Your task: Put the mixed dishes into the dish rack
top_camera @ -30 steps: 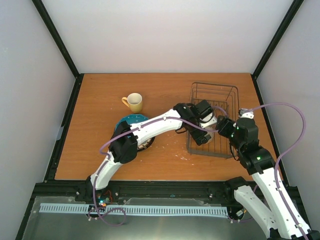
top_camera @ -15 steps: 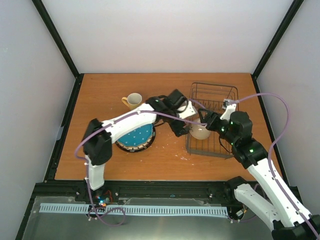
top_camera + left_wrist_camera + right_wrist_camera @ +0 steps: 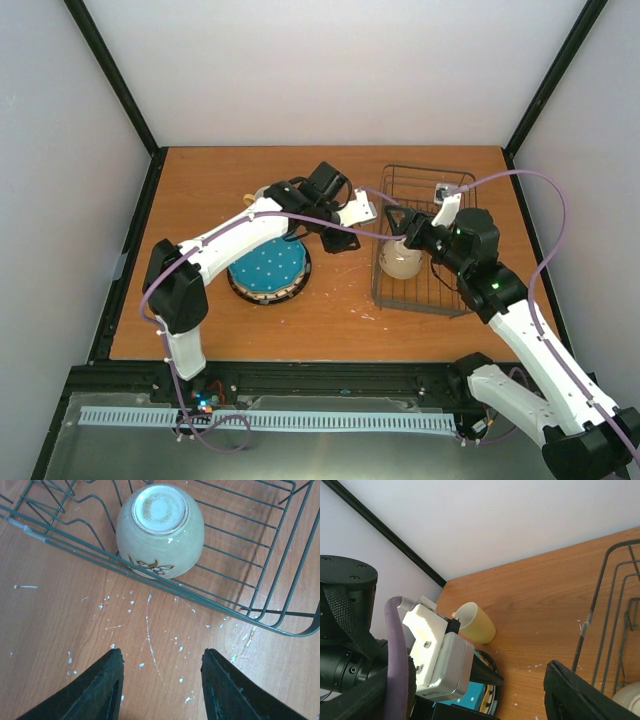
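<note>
The yellow mug (image 3: pixel 476 623) was found left of the left gripper (image 3: pixel 160 680), fingers parted and empty; the right gripper (image 3: pixel 398 222) was partly open.

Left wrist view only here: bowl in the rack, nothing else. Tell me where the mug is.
Observer: The mug sits on the table, well left of the rack.
Operator: Now the plates.
Observer: Stacked on the table in front of the mug, teal plate on top.
Operator: Report the right arm.
Observer: Its fingers are open, over the rack near the bowl.
</note>
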